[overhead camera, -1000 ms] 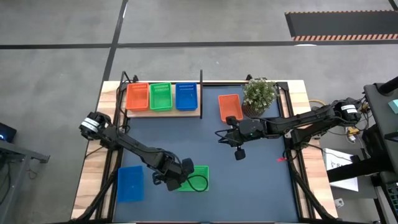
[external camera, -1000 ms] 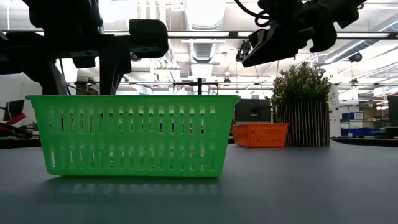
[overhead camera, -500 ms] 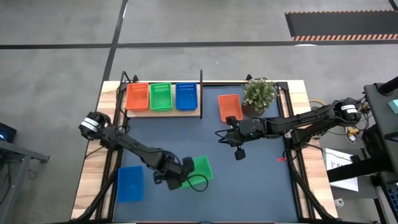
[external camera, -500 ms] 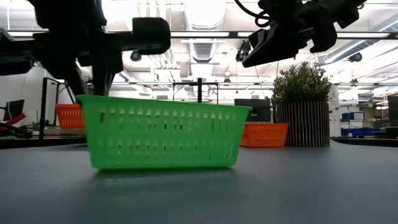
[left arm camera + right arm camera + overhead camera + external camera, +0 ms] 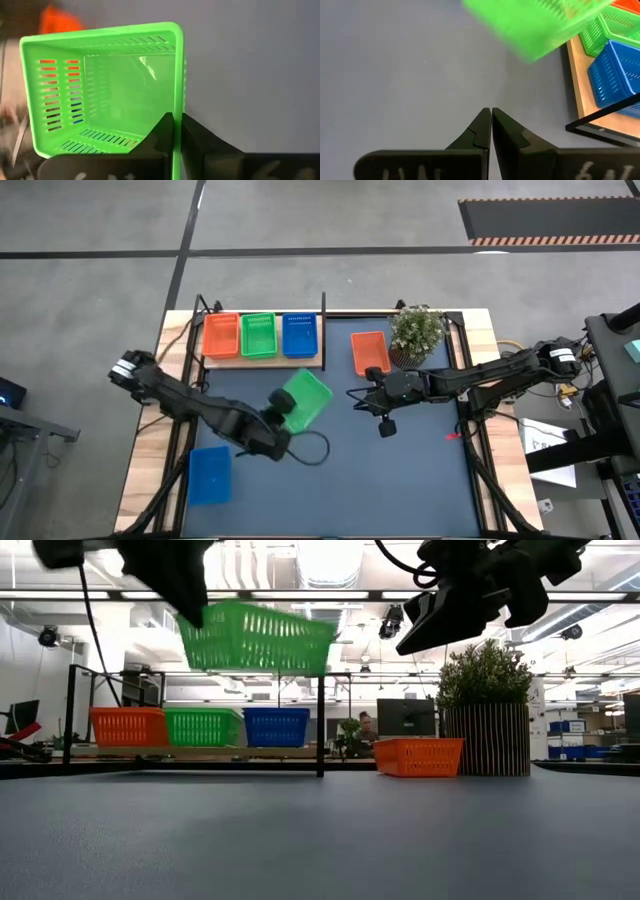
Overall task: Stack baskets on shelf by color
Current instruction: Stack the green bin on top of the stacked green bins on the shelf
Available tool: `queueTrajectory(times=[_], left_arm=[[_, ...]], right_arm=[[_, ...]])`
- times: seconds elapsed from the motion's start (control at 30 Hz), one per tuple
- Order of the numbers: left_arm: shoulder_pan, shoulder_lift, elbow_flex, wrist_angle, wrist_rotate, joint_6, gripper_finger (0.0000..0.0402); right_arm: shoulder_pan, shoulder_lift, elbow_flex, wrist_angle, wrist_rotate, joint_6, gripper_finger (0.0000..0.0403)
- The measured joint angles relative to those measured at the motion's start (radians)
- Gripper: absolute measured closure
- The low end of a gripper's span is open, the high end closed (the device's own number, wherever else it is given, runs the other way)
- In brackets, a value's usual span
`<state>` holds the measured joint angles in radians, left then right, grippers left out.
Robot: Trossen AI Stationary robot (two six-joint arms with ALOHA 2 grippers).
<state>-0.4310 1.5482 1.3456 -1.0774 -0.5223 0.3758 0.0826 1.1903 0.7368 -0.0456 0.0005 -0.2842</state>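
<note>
Green basket (image 5: 303,394) hangs in the air over the mat (image 5: 400,480), pinched by its rim in the left claw (image 5: 281,411). It is being carried. Next it must go into the green one on the shelf (image 5: 262,361). The right claw (image 5: 357,402) waits, closed and empty.

In the low view the left gripper (image 5: 175,580) is a dark mass cut off by the top edge, so where it meets the lifted green plastic mesh basket (image 5: 258,637) cannot be made out there. In the right wrist view that same green basket (image 5: 540,22) is smeared with blur and runs off the top edge. In the left wrist view an orange shape (image 5: 59,21) beyond the green basket's far rim is too blurred to identify. The potted green plant (image 5: 417,332) overlaps a corner of the orange mesh basket (image 5: 368,351) lying beside it.
</note>
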Motion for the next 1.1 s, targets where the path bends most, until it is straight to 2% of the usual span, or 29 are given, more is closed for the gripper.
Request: queueTrajectory(times=[0.1, 0.23, 0.43, 0.53, 0.63, 0.77, 0.9, 1.1], left_arm=[[0.054, -0.074, -0.002, -0.047, -0.034, -0.135, 0.0401], [0.160, -0.186, -0.033, -0.059, -0.037, -0.233, 0.0401], [0.385, -0.307, -0.067, -0.058, -0.028, -0.299, 0.0401], [0.510, -0.337, -0.097, -0.056, 0.028, -0.293, 0.0401], [0.626, -0.342, -0.134, -0.047, 0.076, -0.285, 0.0401], [0.719, -0.326, -0.175, -0.013, 0.091, -0.219, 0.0401], [0.768, -0.288, -0.191, 0.026, 0.110, -0.160, 0.0401], [0.778, -0.217, -0.186, 0.054, 0.121, -0.095, 0.0401]], right_arm=[[0.000, -0.004, 0.000, -0.002, 0.000, 0.002, 0.0394], [0.000, -0.005, 0.000, -0.005, 0.000, 0.005, 0.0394], [0.000, -0.005, 0.000, -0.012, 0.000, 0.012, 0.0394], [0.000, -0.005, 0.000, -0.012, 0.000, 0.012, 0.0394], [0.000, -0.005, 0.000, -0.012, 0.000, 0.013, 0.0394], [0.000, -0.005, 0.000, -0.015, 0.000, 0.013, 0.0394], [0.000, -0.005, 0.000, -0.025, 0.000, 0.015, 0.0394], [0.000, -0.005, 0.000, -0.026, 0.000, 0.015, 0.0394]])
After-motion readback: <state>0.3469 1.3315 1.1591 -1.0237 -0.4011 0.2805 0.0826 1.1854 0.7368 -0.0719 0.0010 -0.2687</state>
